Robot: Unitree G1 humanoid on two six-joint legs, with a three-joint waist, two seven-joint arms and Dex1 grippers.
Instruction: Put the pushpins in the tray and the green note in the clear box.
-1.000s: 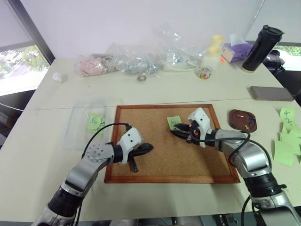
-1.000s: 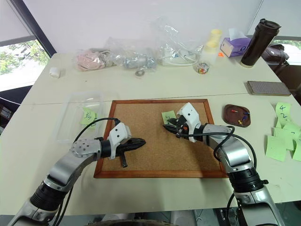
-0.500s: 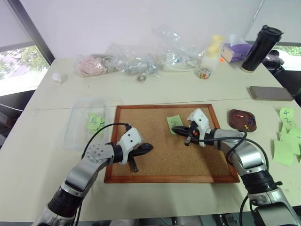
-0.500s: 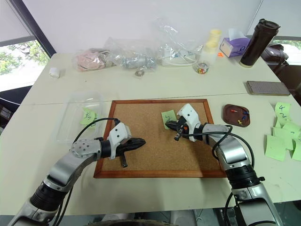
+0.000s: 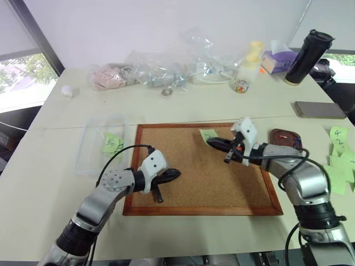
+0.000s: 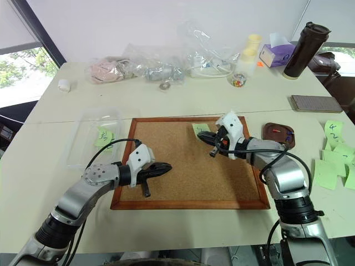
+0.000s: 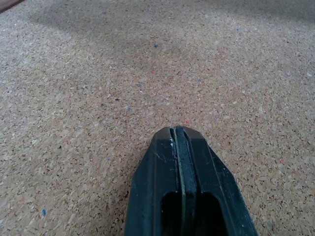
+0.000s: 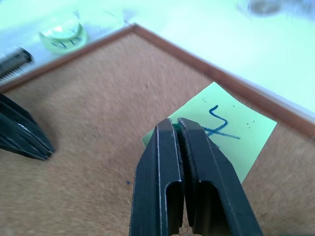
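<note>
My left claw (image 5: 176, 173) is hovering low over the near left part of the cork board (image 5: 188, 191), its two black fingers (image 7: 183, 162) pressed flat together with nothing between them. Further in, my right claw (image 6: 203, 134) is hanging above the board's far edge, right of centre, and its fingers (image 8: 183, 147) are clamping shut on a corner of the green note (image 8: 231, 129). The note is sticking out beyond the fingertips, its dark squiggle facing up, just inside the board's far wooden frame. I cannot tell whether its far end is touching the cork.

Past the board's left edge, the clear box (image 5: 94, 145) is sitting on the bench with two green notes (image 5: 112, 144) already lying in it. Off the board's far right corner, the tray (image 6: 285, 133) is resting on the bench behind my right arm, with the pushpins (image 6: 277, 131) showing as tiny specks inside; I cannot count them. More green notes (image 6: 333, 158) are lying near the bench's right edge. Along the far edge, clear plastic bags (image 5: 161, 71) are heaped, and a dark tumbler (image 5: 308, 56) is standing towards the far right corner.
</note>
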